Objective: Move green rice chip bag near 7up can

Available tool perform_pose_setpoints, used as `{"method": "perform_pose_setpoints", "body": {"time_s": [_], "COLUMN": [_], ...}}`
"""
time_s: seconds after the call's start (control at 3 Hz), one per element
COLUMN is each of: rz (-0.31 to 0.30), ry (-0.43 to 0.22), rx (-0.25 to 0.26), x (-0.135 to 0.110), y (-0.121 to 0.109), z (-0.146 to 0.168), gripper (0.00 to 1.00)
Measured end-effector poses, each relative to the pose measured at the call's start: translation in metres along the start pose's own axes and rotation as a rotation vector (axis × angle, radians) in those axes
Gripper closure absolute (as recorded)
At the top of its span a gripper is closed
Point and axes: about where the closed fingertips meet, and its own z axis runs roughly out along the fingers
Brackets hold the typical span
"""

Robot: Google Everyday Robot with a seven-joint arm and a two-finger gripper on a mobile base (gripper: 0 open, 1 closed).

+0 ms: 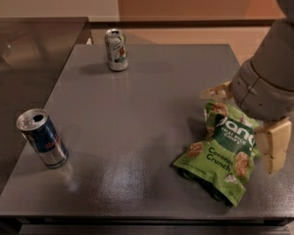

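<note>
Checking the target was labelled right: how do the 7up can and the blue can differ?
The 7up can is silver-white with green markings; the blue can is blue and silver with red lettering. The 7up can stands at the far side of the table, the blue can at its front left. Both stand upright. The gripper hangs at the right over the green rice chip bag, jaws open.
</note>
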Motion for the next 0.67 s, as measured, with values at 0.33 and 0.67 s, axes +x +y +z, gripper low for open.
{"method": "perform_pose_setpoints", "body": {"time_s": [0.33, 0.67], "rz": [-0.068, -0.112], "ry": [0.003, 0.01], "rx": [-0.029, -0.049], "x": [-0.001, 0.003], "y": [0.004, 0.007], "z": [0.021, 0.034], "gripper": [0.0, 0.0]}}
